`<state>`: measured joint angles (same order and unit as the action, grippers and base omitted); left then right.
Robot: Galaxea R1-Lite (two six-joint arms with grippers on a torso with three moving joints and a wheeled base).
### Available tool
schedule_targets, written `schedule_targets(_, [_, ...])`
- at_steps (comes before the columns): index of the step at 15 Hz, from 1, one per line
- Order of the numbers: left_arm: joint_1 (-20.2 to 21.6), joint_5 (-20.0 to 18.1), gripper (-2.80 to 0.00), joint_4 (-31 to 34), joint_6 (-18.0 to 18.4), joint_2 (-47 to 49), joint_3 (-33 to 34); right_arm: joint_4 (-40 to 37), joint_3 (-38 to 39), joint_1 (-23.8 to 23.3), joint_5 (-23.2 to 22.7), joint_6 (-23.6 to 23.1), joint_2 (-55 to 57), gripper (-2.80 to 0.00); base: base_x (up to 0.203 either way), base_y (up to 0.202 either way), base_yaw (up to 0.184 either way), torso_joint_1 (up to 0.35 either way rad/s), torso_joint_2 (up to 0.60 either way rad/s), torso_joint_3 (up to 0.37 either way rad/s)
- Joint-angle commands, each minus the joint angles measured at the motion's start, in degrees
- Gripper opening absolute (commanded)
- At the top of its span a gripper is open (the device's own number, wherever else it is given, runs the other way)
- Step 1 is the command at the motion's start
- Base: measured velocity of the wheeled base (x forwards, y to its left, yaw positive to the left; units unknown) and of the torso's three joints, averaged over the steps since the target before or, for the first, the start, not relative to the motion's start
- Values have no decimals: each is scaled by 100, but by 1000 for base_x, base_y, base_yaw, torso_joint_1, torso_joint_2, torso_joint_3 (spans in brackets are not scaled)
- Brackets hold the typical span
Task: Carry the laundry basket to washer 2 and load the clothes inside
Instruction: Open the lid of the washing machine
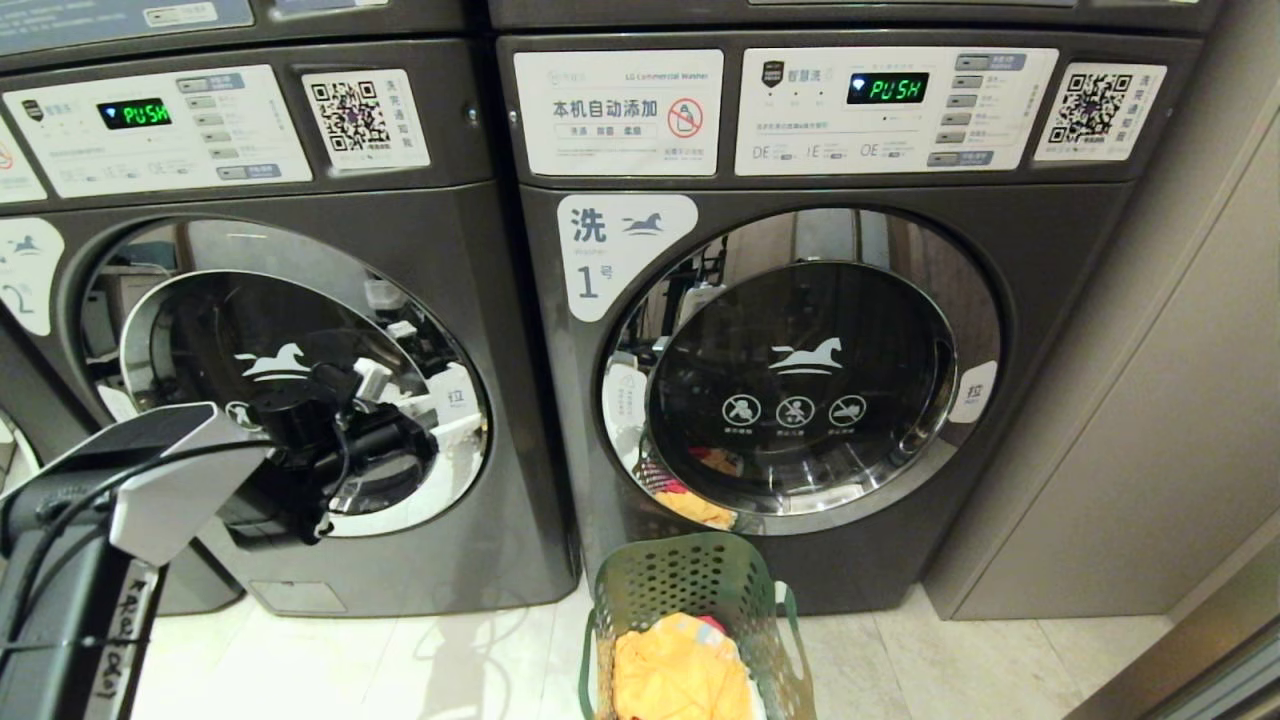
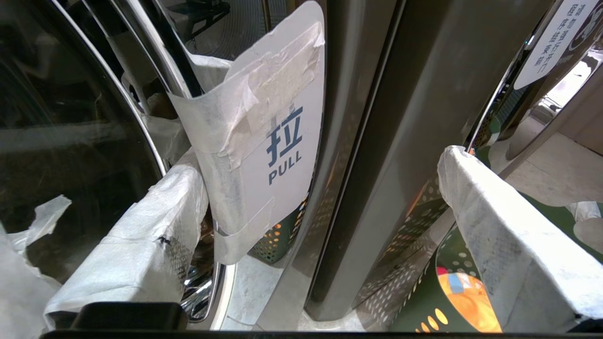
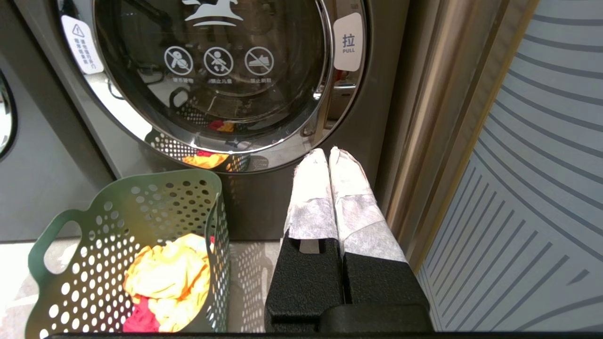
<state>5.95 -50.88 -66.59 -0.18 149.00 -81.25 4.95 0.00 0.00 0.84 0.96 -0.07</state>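
Washer 2 [image 1: 480, 260] stands on the left with its round glass door [image 1: 200, 340] closed. My left gripper [image 2: 320, 160] is open at the door's right edge. One wrapped finger [image 2: 141, 235] lies against the chrome rim beside the torn white PULL sticker [image 2: 282, 141]; the other finger [image 2: 509, 245] hangs over the seam between the washers. The green laundry basket [image 1: 690, 575] sits on the floor in front of washer 1, holding the yellow-orange and red-pink clothes [image 3: 165, 278]. My right gripper [image 3: 330, 153] is shut and empty, low beside the basket.
Washer 1 [image 1: 830, 380], door closed, stands right of washer 2. A grey wall panel [image 1: 1150, 400] closes off the right side, and a striped panel [image 3: 541, 188] is close to my right arm. Pale tiled floor [image 1: 400, 660] lies in front of washer 2.
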Motion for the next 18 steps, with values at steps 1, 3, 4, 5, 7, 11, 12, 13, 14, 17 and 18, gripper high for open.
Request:
schedule_targets(1, [-72, -73, 0, -39, 1, 90, -22, 6, 193, 0, 0, 0, 7, -280, 0, 0, 0, 0, 0, 0])
schedule_targets(3, [-154, -208, 0, -39, 5, 129, -34, 6, 193, 0, -2, 0, 7, -280, 0, 0, 0, 0, 0, 0])
schedule_targets(4, [-187, -373, 0, -42, 7, 157, -40, 6, 193, 0, 3, 0, 7, -280, 0, 0, 0, 0, 0, 0])
schedule_targets(5, [-213, -556, 0, -61, 12, 189, -40, 6, 193, 0, -5, 0, 7, -280, 0, 0, 0, 0, 0, 0])
schedule_targets(7, [-242, -810, 0, -74, 14, 305, -137, 6, 193, 0, 0, 0, 7, -280, 0, 0, 0, 0, 0, 0])
schedule_targets(11, [-266, -844, 0, -59, -294, 666, -802, 6, 193, 0, -4, 0, 7, -280, 0, 0, 0, 0, 0, 0])
schedule_targets(12, [-303, -850, 0, -58, -490, 720, -939, 6, 193, 0, -3, 0, 7, -280, 0, 0, 0, 0, 0, 0])
schedule_targets(13, [-321, -862, 0, -57, -634, 765, -1048, 6, 193, 0, -5, 0, 7, -280, 0, 0, 0, 0, 0, 0])
schedule_targets(14, [-330, -1000, 0, -59, -705, 807, -1120, 6, 193, 0, -1, 0, 7, -280, 0, 0, 0, 0, 0, 0])
schedule_targets(17, [-340, -1583, 0, -74, -834, 859, -1183, 6, 193, 0, 4, 0, 7, -280, 0, 0, 0, 0, 0, 0])
schedule_targets(18, [-355, -1600, 0, -95, -829, 859, -1177, 6, 193, 0, 4, 0, 7, -280, 0, 0, 0, 0, 0, 0])
